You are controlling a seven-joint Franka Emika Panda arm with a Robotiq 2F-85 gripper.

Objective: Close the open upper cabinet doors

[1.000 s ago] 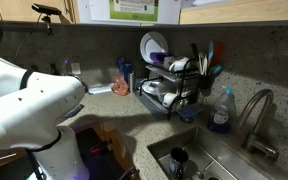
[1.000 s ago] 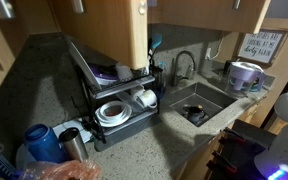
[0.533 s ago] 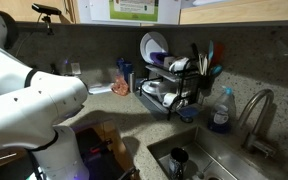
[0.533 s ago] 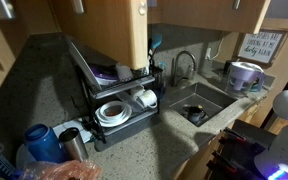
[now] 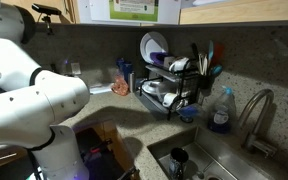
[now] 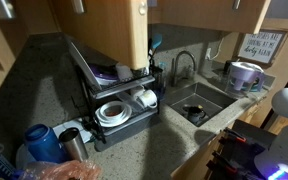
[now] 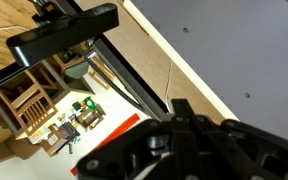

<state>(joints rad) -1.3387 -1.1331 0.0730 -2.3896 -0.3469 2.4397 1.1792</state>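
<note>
Rising since the earlier frame, the arm (image 5: 29,95) has clenched its jaws empty. One door (image 6: 99,30) hangs open above the dish rack (image 6: 119,105); a steady push near its handle edge should close it.

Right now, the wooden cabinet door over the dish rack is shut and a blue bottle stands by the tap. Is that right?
No: the cabinet door stands open, as an exterior view shows; the blue bottle does stand by the tap.
</note>
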